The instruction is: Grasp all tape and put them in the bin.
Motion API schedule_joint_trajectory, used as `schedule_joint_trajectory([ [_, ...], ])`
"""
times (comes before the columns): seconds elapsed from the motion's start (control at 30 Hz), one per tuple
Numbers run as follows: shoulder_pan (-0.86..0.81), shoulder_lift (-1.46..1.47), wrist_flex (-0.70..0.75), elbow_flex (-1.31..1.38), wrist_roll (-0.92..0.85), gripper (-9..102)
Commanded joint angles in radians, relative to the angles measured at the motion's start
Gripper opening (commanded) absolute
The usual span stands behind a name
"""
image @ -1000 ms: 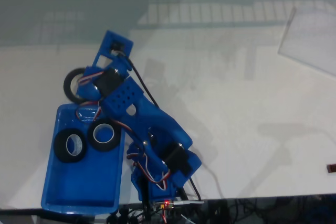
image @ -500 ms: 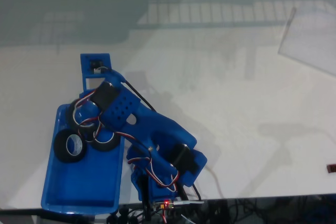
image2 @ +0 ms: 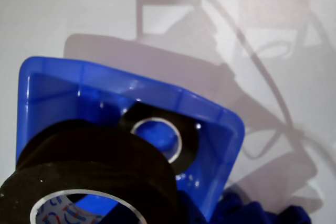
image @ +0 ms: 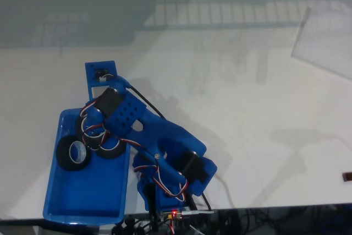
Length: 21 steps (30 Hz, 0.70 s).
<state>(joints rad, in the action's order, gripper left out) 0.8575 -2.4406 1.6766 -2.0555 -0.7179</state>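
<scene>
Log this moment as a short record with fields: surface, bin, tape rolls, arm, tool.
surface: white table
bin: blue tray at the table's lower left in the fixed view
tape rolls: one roll lying flat in the bin; a second beside it, partly under the arm; a third close to the wrist camera, over the bin
arm: blue, reaching over the bin's upper end
tool: nearly shut, holding the third roll

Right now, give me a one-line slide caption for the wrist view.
Wrist camera over the blue bin: one black tape roll close up, another lying flat inside.
</scene>
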Motion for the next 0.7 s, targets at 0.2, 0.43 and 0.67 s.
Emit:
schedule_joint_trajectory([
  [0.2,-0.018,-0.011,-0.008,0.006,-0.017,16],
  [0.43,-0.035,-0.014,-0.055,0.006,0.054,33],
  [0.67,-0.057,-0.018,-0.086,0.006,0.063,32],
])
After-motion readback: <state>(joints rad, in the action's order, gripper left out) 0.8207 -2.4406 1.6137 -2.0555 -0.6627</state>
